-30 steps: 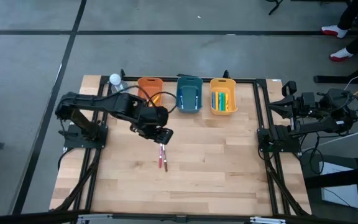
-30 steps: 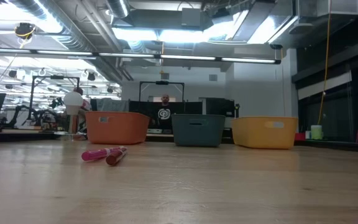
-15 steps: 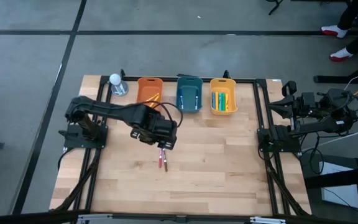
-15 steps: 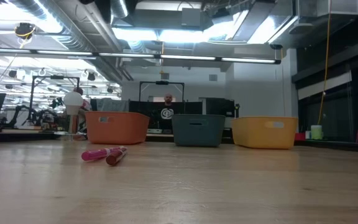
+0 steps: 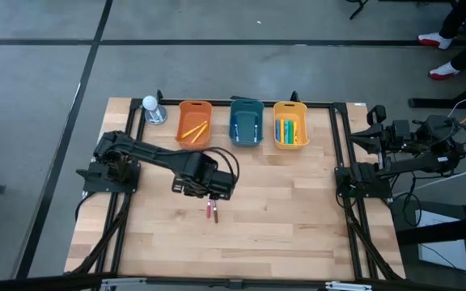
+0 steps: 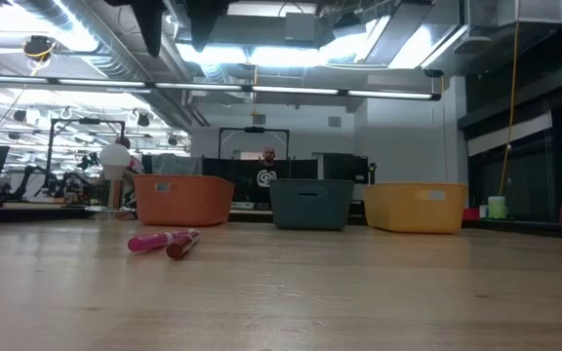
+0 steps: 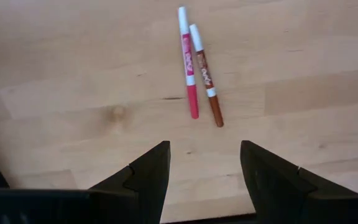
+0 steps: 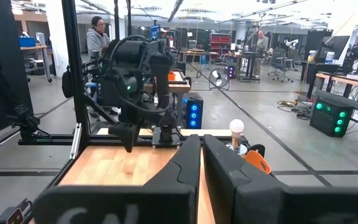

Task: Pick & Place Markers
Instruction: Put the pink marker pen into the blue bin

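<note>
High view: left gripper (image 5: pixel 213 194) hovers spread and empty above two markers on the wooden table (image 5: pixel 281 218).
Left wrist view shows the pink marker (image 7: pixel 188 64) and brown marker (image 7: pixel 206 76) touching side by side; right wrist view shows the right gripper (image 8: pixel 201 152) clenched, empty.

We have four views. The high camera looks straight down from well above, taking in the whole wooden table (image 5: pixel 281 218) and the floor around it. The low camera sits at table-top height, facing level across the wood toward three bins and the room behind. The left wrist camera points down at the tabletop from close above, past its own two dark fingers (image 7: pixel 148 174). The right wrist camera faces level across the table into the room. The high, low and left wrist views share two markers (image 5: pixel 212 210) (image 6: pixel 166 242) (image 7: pixel 199 71) lying side by side.
</note>
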